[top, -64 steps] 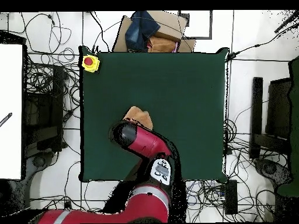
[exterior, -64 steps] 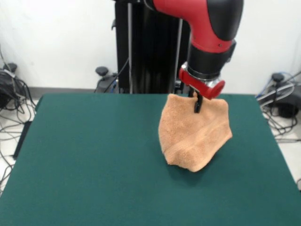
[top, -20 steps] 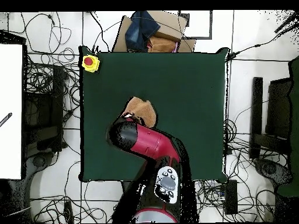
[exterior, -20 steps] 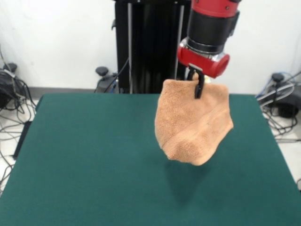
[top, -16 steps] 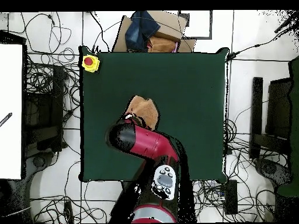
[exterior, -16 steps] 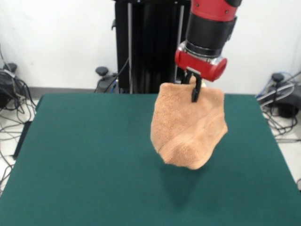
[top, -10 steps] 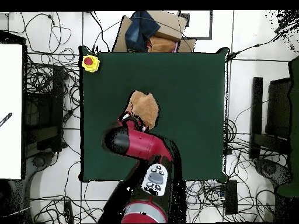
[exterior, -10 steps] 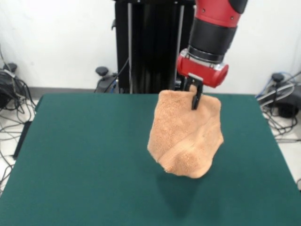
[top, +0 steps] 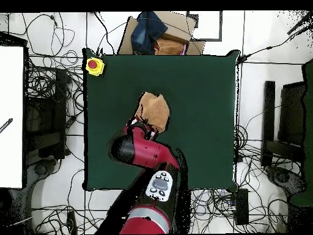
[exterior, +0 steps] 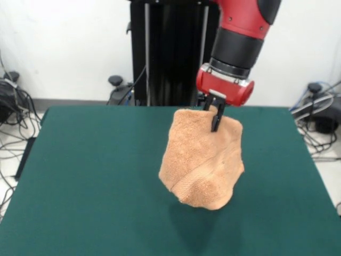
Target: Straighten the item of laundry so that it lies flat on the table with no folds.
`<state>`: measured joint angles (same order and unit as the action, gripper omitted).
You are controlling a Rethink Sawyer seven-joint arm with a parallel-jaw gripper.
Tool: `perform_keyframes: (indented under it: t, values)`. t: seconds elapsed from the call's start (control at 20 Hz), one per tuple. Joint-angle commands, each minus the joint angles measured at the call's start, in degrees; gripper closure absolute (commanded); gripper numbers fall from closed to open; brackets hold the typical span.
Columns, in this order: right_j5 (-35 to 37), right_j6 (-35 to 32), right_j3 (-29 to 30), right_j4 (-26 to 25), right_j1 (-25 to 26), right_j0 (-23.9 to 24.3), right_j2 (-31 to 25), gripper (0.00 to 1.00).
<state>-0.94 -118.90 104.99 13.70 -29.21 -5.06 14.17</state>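
Observation:
The item of laundry [exterior: 201, 158], a peach-orange terry towel, hangs in folds above the table [exterior: 96, 176], held by its top edge. Its lower tip floats clear of the green surface and casts a shadow below it. My gripper [exterior: 214, 120] is shut on the towel's upper edge, with black fingers pinching the cloth under the red wrist ring. From overhead the towel [top: 154, 110] shows just beyond the arm's end, near the middle of the table [top: 202, 92]; the gripper itself is hidden under the arm there.
A yellow box with a red button [top: 94, 65] sits at one table corner. A cardboard box with dark cloth [top: 158, 30] stands off the far edge. Cables lie on the floor around the table.
The arm has carried the hanging towel toward the table's middle, leftward and nearer in the front view, and slightly higher. The grip on the towel is unchanged.

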Motion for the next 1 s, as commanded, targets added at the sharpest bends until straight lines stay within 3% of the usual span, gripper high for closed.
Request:
perform_keyframes:
  t: [0.05,0.1,0.4,1.0]
  values:
    - [5.9,-6.1,0.1,-0.4,3.1,6.0,-8.1,1.0]
    - [8.7,-5.0,0.4,-0.5,3.5,7.6,-10.1,1.0]
    - [12.6,1.5,-4.9,-5.1,8.4,8.7,-9.9,1.0]
    - [9.2,-2.1,-5.6,-7.9,12.5,14.0,-16.7,1.0]
